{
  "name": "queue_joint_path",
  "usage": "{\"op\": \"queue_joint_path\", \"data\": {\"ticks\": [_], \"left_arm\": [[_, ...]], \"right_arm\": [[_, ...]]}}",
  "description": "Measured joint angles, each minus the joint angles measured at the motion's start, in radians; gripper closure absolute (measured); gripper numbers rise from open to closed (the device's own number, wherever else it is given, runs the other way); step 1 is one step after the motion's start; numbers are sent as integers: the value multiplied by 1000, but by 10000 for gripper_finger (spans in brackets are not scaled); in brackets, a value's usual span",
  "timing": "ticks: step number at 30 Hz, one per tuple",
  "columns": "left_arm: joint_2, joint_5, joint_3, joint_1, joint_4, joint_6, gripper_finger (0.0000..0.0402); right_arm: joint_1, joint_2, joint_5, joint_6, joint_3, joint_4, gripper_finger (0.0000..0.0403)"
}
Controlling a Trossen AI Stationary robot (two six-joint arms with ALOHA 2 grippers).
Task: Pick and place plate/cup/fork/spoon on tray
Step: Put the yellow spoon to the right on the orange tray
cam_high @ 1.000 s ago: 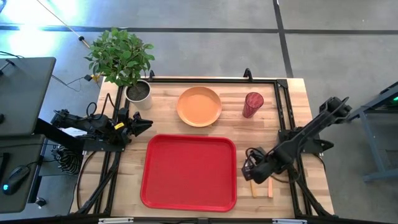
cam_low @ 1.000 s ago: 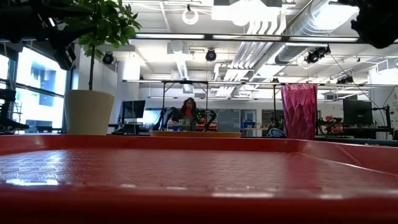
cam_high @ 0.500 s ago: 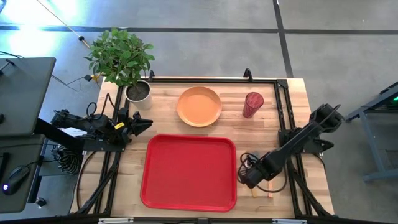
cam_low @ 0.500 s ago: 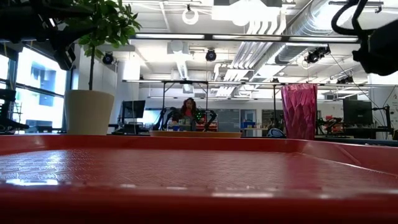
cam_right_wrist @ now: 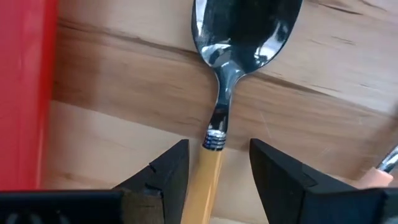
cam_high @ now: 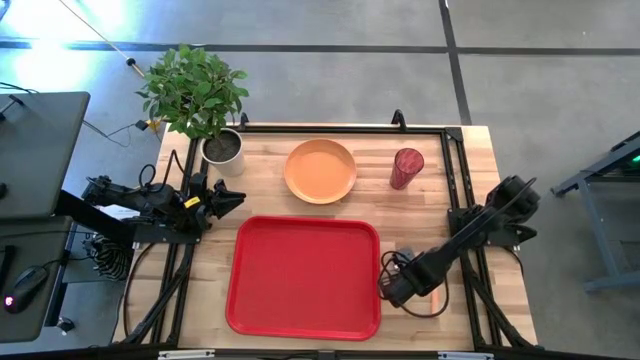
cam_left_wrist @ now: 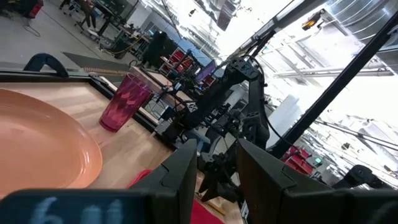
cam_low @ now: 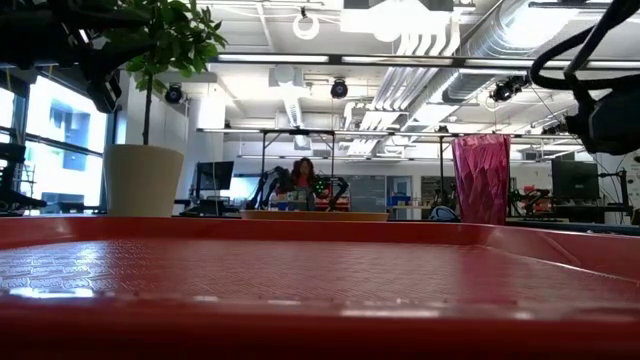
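Right tool point(cam_right_wrist: 214, 165): fingers spread, one on each side of the spoon's tan handle just behind the metal neck, not clamped on it. In the high view this tool point(cam_high: 397, 288) sits low over the tabletop point(cam_high: 270, 180) just right of the tray's right edge, at the near right.

Spoon point(cam_right_wrist: 227, 81): lies flat on the wood beside the tray — the right wrist view shows it best; from above the arm covers most of it.

Fork point(cam_high: 436, 298): in the high view a bit of orange-pink handle shows just right of the right tool; the right wrist view catches only its edge point(cam_right_wrist: 382, 171). The tines cannot be made out.

Tray point(cam_high: 304, 276): bare red surface, centre-near on the tabletop. The low view looks across its floor point(cam_low: 300, 280) and low rim.

Plate point(cam_high: 320, 170): on the wood beyond the tray's far edge, apart from it. The low view shows only its thin rim point(cam_low: 313, 215).

Cup point(cam_high: 406, 167): upright, to the right of the plate, far right of the tray. The low view point(cam_low: 481, 178) shows its faceted wall.

Left tool point(cam_high: 232, 199): waits at the left edge of the tabletop, near the plant pot point(cam_high: 223, 148). Its wrist view shows the fingers point(cam_left_wrist: 180, 180) with a gap between them and nothing held — plate point(cam_left_wrist: 40, 149) and cup point(cam_left_wrist: 124, 102) lie beyond.

Background: a person point(cam_low: 302, 180) sits far off in the room, seen only in the low view.
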Motion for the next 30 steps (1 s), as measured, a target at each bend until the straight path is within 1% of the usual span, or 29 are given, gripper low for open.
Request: {"op": "queue_joint_path", "data": {"ticks": [2,5,13,16,19,24,30], "left_arm": [[0,0,0,0,0,0,298],[0,0,0,0,0,0,298],[0,0,0,0,0,0,298],[0,0,0,0,0,0,298],[0,0,0,0,0,0,298],[0,0,0,0,0,0,298],[0,1,0,0,-2,0,298]], "right_arm": [[0,8,0,0,0,2,246],[0,12,0,4,3,3,266],[-3,13,-1,46,3,4,364],[-3,13,-1,50,3,4,388],[-3,11,-2,58,3,4,391],[-2,-11,7,101,-2,8,381],[-2,-54,71,152,34,3,383]]}}
